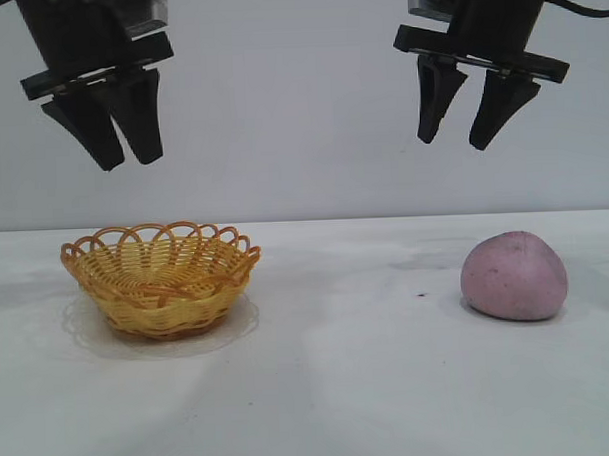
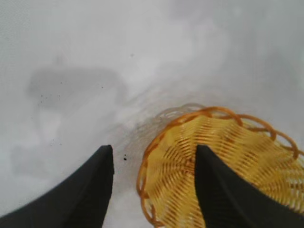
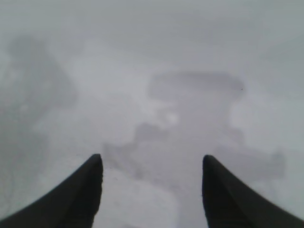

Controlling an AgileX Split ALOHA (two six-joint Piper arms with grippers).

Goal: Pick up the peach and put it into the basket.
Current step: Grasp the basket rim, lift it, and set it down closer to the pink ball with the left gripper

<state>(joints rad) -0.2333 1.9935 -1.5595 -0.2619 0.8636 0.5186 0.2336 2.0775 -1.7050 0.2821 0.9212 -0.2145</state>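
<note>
The peach (image 1: 513, 277), a dull pink-mauve lump, rests on the white table at the right. The basket (image 1: 161, 276), yellow weave with an orange looped rim, stands at the left and holds nothing. High above the basket hangs my left gripper (image 1: 130, 162), open and empty; in the left wrist view the basket (image 2: 247, 156) shows below my left gripper (image 2: 154, 152). My right gripper (image 1: 454, 143) hangs open and empty high above the table, a little left of the peach. In the right wrist view my right gripper (image 3: 152, 159) has only bare table under it; the peach is out of that view.
The white table (image 1: 350, 386) runs wide between basket and peach, against a plain grey wall behind. A small dark speck (image 1: 421, 295) lies on the table left of the peach.
</note>
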